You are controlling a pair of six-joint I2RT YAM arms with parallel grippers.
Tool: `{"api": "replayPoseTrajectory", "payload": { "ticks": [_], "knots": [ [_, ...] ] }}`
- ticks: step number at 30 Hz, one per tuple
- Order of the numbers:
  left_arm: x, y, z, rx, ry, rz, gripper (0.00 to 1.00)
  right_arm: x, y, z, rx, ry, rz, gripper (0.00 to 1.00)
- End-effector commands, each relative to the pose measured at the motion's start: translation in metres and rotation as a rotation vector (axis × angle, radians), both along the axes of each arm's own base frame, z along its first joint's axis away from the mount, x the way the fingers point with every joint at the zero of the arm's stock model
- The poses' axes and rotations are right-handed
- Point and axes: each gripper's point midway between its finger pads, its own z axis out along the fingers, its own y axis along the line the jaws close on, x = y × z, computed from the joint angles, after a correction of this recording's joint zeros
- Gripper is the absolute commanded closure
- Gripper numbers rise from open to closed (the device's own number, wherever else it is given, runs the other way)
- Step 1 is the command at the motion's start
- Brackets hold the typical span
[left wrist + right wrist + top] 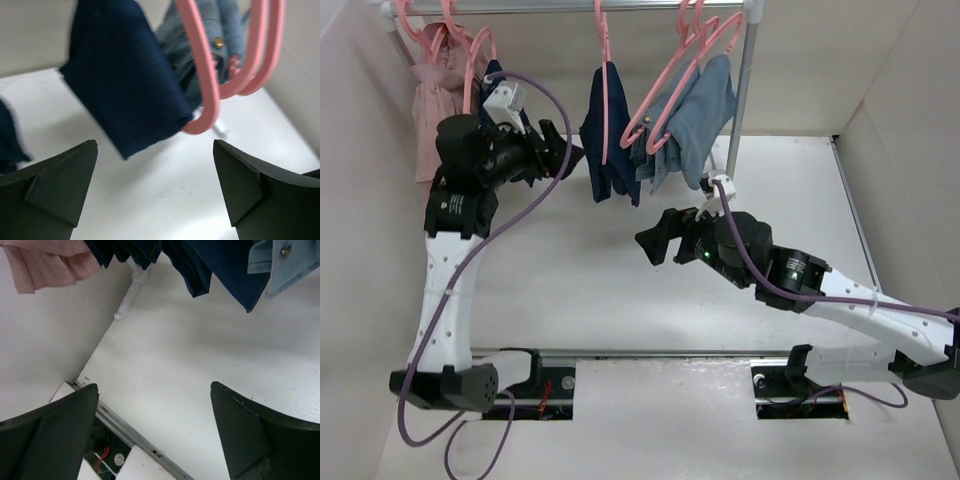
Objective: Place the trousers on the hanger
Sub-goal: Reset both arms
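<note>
- Step: hanging looked finished. Trousers [610, 150] were draped on the hanger [604, 100], hooked mid-rail [570, 8].
- Long axis ran vertical, with the free ends pointing down towards the table [620, 320].
- Left gripper [563, 150]: jaws wide apart, holding nothing, just beside the trousers.
- Right gripper [655, 238]: jaws wide apart, holding nothing, nearer the arm bases.
- Next, as judged: back both arms away without snagging the cloth.
</note>
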Motion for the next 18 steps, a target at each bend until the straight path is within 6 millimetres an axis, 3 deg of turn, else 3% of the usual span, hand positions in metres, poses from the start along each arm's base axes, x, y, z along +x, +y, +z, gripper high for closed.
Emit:
{"api": "replayPoseTrajectory", "payload": {
  "ticks": [1,2,4,5,6,7,8,9,11,12,14,15,18],
  "knots": [
    [-0.014,0.039,-0.009,0.19,-0.093,0.163,0.0,-0.009,-0.005,-0.017,-0.041,0.004,0.026,0.0],
    [-0.03,0.048,0.0,0.212,-0.155,0.208,0.0,-0.01,-0.008,-0.023,-0.051,0.009,0.027,0.0],
    [-0.035,0.077,-0.007,0.258,-0.207,0.372,0.0,-0.011,-0.013,-0.04,-0.071,0.035,0.011,0.0],
    [-0.037,0.086,-0.047,0.296,-0.154,0.409,0.0,-0.004,-0.025,-0.064,-0.109,0.066,-0.032,0.0],
    [-0.053,0.096,-0.047,0.293,-0.199,0.464,0.0,-0.003,-0.035,-0.067,-0.082,0.084,-0.057,0.0],
    [-0.057,0.111,-0.059,0.311,-0.191,0.549,0.0,0.0,-0.046,-0.075,-0.08,0.098,-0.092,0.0],
    [-0.057,0.117,-0.096,0.332,-0.147,0.574,0.0,0.011,-0.067,-0.105,-0.12,0.129,-0.165,0.0],
    [-0.066,0.122,-0.101,0.329,-0.167,0.6,0.0,0.014,-0.084,-0.105,-0.082,0.124,-0.212,0.0],
    [-0.069,0.129,-0.123,0.323,-0.152,0.644,0.0,0.033,-0.124,-0.124,-0.072,0.153,-0.355,0.0],
    [-0.069,0.13,-0.151,0.325,-0.106,0.65,0.0,0.037,-0.143,-0.147,-0.104,0.177,-0.406,0.0],
    [-0.069,0.137,-0.156,0.275,-0.106,0.721,0.0,0.043,-0.176,-0.157,-0.102,0.187,-0.504,0.0],
    [-0.067,0.14,-0.161,0.274,-0.108,0.731,0.0,0.051,-0.203,-0.17,-0.108,0.209,-0.593,0.0],
    [-0.056,0.135,-0.165,0.219,-0.091,0.733,0.0,0.056,-0.231,-0.171,-0.064,0.205,-0.665,0.0]
  ]
}}
